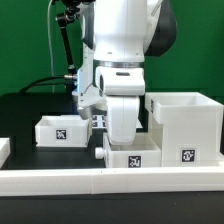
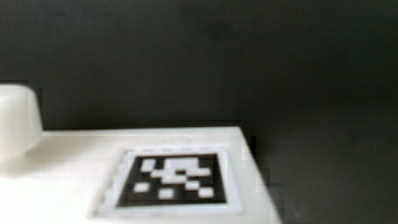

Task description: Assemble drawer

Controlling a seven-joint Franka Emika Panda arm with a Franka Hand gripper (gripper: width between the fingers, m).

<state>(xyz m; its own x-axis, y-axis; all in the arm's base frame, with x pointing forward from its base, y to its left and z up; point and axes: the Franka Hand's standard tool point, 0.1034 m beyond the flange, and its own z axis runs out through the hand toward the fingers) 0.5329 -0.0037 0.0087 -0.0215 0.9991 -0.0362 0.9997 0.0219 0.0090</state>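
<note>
The large cube-shaped casing (image 1: 186, 124) stands open-topped at the exterior view's right, with a tag on its front. One shallow tray (image 1: 60, 129) sits at the left. The second tray (image 1: 131, 156) sits in front, against the rail, directly under my arm. My gripper (image 1: 121, 138) hangs low over this tray, and its fingertips are hidden by the hand and the tray. The wrist view shows a white tagged face (image 2: 175, 178) very close, blurred, with a white rounded piece (image 2: 15, 122) beside it. No finger shows there clearly.
The long low white rail (image 1: 60, 182) runs along the front. The marker board (image 1: 97, 122) shows between the left tray and my arm. A small white block (image 1: 3, 149) sits at the far left. Black cables hang behind.
</note>
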